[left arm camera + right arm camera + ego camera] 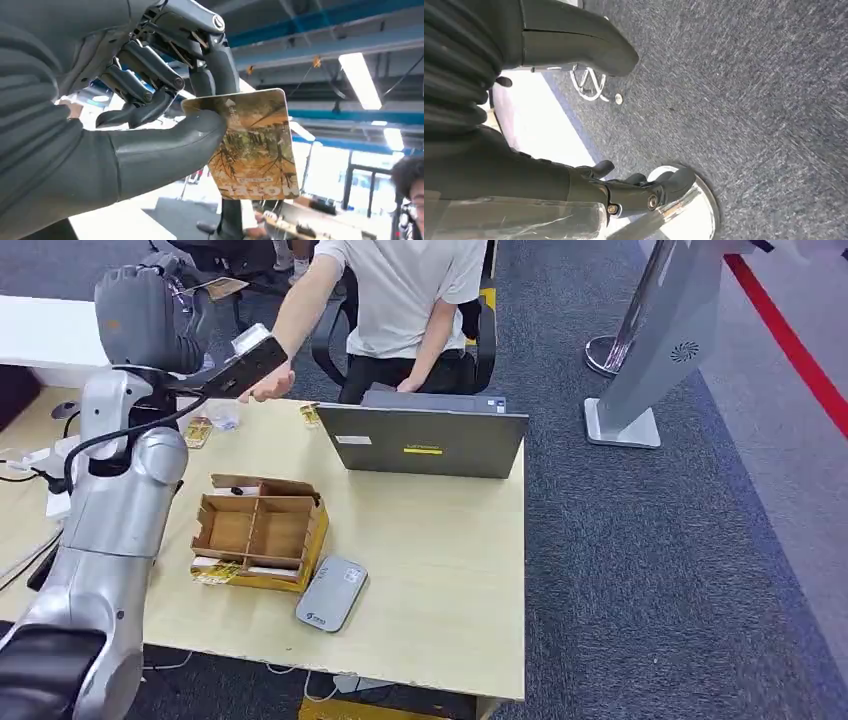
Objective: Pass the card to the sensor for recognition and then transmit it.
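Observation:
My left hand (150,305) is raised high over the table's far left corner. In the left wrist view its thumb (165,150) and fingers (150,65) pinch a card (257,145) printed with an orange-brown forest picture. From the head the card (222,286) shows as a small brown edge beside the hand. A flat grey sensor (332,592) lies on the table (440,570) near the front edge, well below and to the right of the held card. My right hand (574,180) hangs over grey carpet with nothing in it, its fingers loosely bent and apart from the thumb.
A compartmented cardboard box (258,530) stands just left of the sensor. A grey laptop (425,440) is at the table's back. A seated person (405,300) reaches a hand (268,388) to the far edge near my left wrist. A white stand (650,370) and a stanchion base (603,356) are on the right.

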{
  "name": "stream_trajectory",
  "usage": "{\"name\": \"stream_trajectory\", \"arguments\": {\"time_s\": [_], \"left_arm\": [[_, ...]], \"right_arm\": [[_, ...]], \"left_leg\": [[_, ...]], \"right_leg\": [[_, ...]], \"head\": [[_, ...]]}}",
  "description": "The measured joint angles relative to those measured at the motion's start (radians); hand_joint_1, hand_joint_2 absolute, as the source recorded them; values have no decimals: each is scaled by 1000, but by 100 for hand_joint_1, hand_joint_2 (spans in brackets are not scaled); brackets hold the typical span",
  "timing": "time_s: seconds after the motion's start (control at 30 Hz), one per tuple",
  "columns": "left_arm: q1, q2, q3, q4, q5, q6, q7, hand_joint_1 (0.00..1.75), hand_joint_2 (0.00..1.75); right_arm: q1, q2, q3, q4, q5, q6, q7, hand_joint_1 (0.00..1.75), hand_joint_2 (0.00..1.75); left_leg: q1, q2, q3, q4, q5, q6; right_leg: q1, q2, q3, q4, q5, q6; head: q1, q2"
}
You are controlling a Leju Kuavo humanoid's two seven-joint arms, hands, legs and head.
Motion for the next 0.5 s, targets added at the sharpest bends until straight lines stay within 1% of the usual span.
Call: {"name": "stream_trajectory", "arguments": {"time_s": [0.13,0.23,0.27,0.5], "left_arm": [[-60,-17,0,105,7,6,0,175,175],[-84,-27,0,153,8,9,0,175,175],[-89,-29,0,164,9,9,0,0,175],[-122,-39,0,230,25,7,0,0,175]], "right_arm": [[-7,2,5,0,10,6,2,0,175],[-10,3,7,0,10,6,2,0,175],[-10,3,8,0,10,6,2,0,175],[-11,3,12,0,11,6,5,0,175]], "left_leg": [[0,0,-1,0,0,0],[0,0,-1,0,0,0],[0,0,-1,0,0,0],[0,0,-2,0,0,0]], "right_leg": [[0,0,0,0,0,0],[0,0,0,0,0,0],[0,0,0,0,0,0],[0,0,-2,0,0,0]], "head": [[0,0],[0,0],[1,0],[1,0]]}}
